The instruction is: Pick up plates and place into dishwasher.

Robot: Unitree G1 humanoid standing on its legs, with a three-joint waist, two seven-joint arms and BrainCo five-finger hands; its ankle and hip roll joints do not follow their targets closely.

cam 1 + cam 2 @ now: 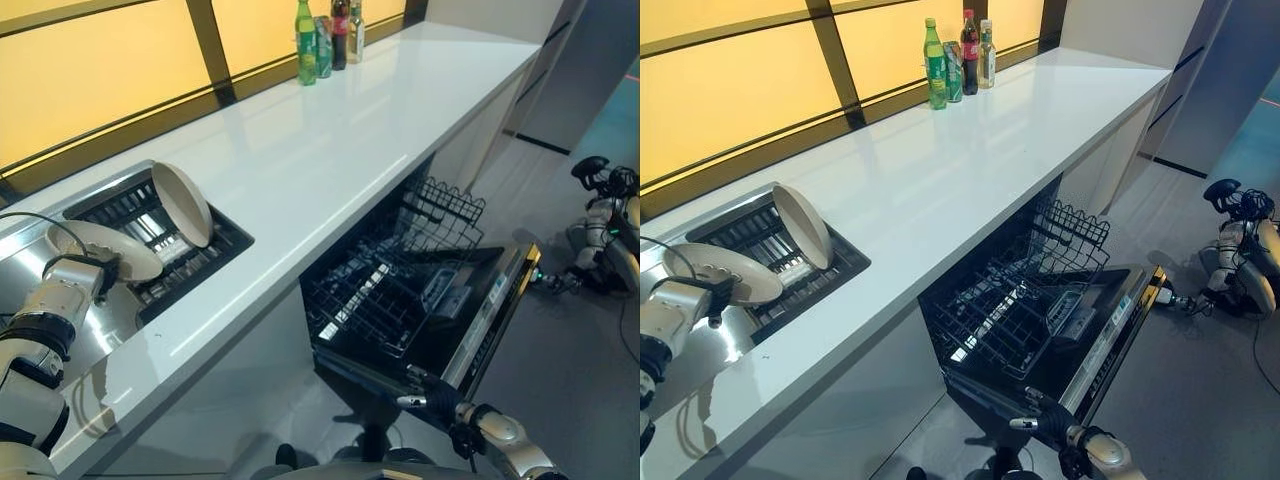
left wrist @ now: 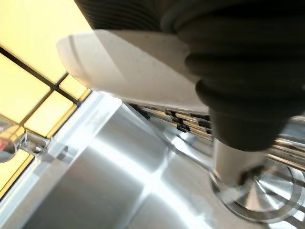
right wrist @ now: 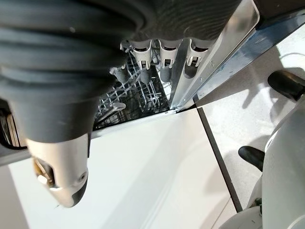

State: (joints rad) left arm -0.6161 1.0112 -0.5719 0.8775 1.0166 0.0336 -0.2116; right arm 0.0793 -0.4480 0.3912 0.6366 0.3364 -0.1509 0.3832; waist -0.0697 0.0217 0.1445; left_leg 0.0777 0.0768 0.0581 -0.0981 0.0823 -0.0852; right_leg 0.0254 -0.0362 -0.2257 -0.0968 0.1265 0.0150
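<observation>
Two plates show in my left eye view: one plate (image 1: 105, 249) lies flattish at my left hand (image 1: 85, 275), whose grip I cannot tell; a second plate (image 1: 182, 204) stands tilted in the sink rack (image 1: 190, 255) just past it. My right hand (image 1: 430, 392) hangs by the open dishwasher door (image 1: 490, 310), holding nothing, near the empty lower basket (image 1: 385, 285). Bottles (image 1: 327, 38) stand far off on the counter (image 1: 330, 140).

Left wrist view: the pale plate sits right against the dark cover, above the steel sink (image 2: 109, 181).

Right wrist view: fingers (image 3: 164, 59) loosely extended, empty, over the basket wires.
</observation>
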